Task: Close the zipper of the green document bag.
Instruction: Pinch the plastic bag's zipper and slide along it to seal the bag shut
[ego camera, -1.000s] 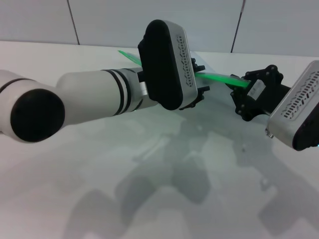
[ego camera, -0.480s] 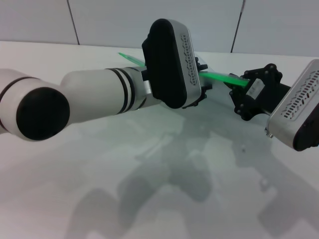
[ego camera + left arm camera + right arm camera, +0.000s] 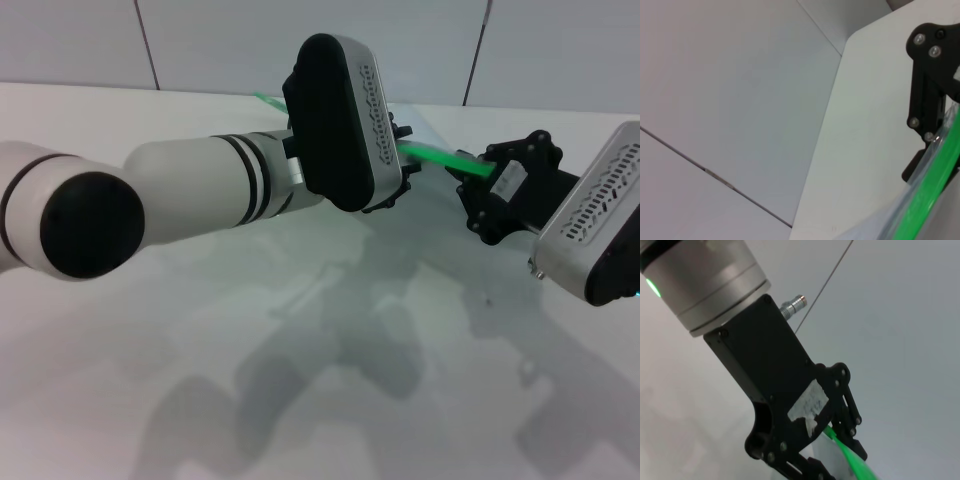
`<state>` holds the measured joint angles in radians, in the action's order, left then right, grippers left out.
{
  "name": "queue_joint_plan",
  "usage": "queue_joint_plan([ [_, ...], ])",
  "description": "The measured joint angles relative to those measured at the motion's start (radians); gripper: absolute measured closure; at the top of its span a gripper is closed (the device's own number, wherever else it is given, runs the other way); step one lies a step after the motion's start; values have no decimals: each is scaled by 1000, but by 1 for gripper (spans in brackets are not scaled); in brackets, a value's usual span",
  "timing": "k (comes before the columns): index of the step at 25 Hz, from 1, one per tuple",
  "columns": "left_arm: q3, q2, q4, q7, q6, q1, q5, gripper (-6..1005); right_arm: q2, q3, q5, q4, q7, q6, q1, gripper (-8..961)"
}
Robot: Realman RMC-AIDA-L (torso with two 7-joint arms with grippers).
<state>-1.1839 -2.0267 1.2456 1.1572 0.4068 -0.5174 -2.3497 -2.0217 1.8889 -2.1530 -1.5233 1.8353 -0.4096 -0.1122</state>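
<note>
White matte table, smooth, filling the near field. Soft grey shadows pooled across it. Behind the table's far edge, a pale grey panelled wall, split by thin dark vertical seams. Even, diffuse light throughout.

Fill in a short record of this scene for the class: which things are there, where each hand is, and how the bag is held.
bag: pale see-through pouch, its zip edge raised off the white table
zip: bright green strip running between the two hands
left hand: at the strip, mostly hidden behind its wrist camera
right hand: at the strip's right end
slider: not visible
</note>
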Motion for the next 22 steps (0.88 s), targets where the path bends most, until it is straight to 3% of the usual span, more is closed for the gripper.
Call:
queue_joint_plan([
  [22, 5, -5, -20, 3, -8, -15, 11, 689, 0, 4, -1, -7, 1, -14, -9, 904],
])
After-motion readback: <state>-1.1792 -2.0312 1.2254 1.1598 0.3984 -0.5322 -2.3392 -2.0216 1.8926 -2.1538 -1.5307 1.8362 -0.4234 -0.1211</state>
